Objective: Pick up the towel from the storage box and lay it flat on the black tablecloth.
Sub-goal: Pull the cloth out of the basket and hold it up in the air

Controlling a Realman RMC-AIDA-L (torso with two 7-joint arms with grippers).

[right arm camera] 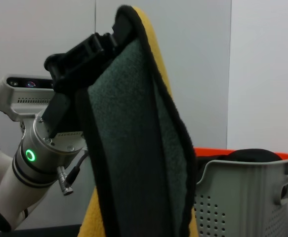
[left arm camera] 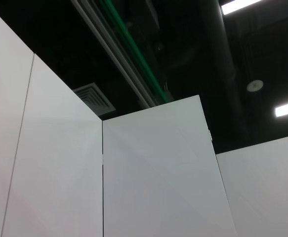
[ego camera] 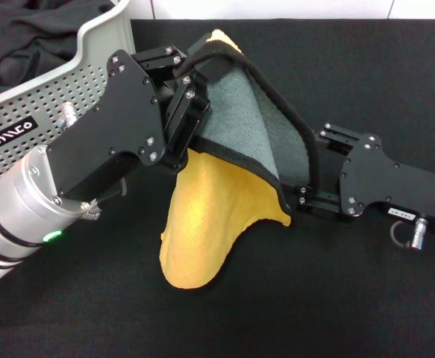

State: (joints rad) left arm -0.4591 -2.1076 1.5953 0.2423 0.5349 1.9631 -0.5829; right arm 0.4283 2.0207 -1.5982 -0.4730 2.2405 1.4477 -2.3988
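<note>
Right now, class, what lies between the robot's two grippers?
In the head view, the towel spans between the left gripper and the right gripper, grey side up, yellow side drooping onto the black tablecloth.

I count one towel point(ego camera: 224, 186), yellow-orange on one face and grey on the other, with a black trim, held up by my left gripper point(ego camera: 183, 78) at one upper edge, with my right gripper point(ego camera: 307, 195) open at the opposite edge. There is one storage box point(ego camera: 60, 82), light grey with rows of holes and one small black label point(ego camera: 10, 132). Inside it I see one dark charcoal cloth point(ego camera: 30, 37). One black tablecloth point(ego camera: 351, 298) covers the surface. From my right wrist I see one green light ring point(right arm camera: 30, 156) on my left arm.
</note>
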